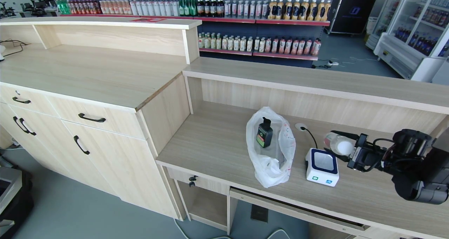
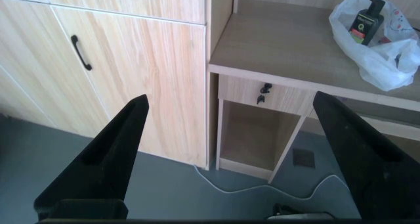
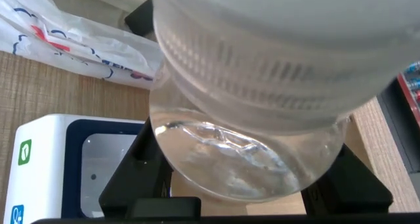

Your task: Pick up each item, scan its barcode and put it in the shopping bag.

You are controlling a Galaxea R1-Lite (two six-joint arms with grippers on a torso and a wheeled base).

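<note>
"So, what has your right gripper (image 1: 334, 143) got hold of?"

"My fingers are closed around a clear bottle (image 1: 342, 147) with a white cap. It is held on its side, with the cap end towards my wrist."

"Where is that, exactly?"

"Low over the wooden counter (image 1: 217, 141), just beside the white scanner (image 1: 322, 166), on the side away from the shopping bag (image 1: 286, 144). I cannot tell whether the bottle touches the counter."

"And the bag?"

"It lies open on the counter, just on the scanner's other side. A dark pump bottle (image 1: 265, 133) is inside it."

"Your left gripper (image 2: 230, 98)?"

"My jaws are spread wide and hold nothing. It hangs over the grey floor in front of the cabinet doors (image 2: 151, 86), well apart from the bag."
</note>
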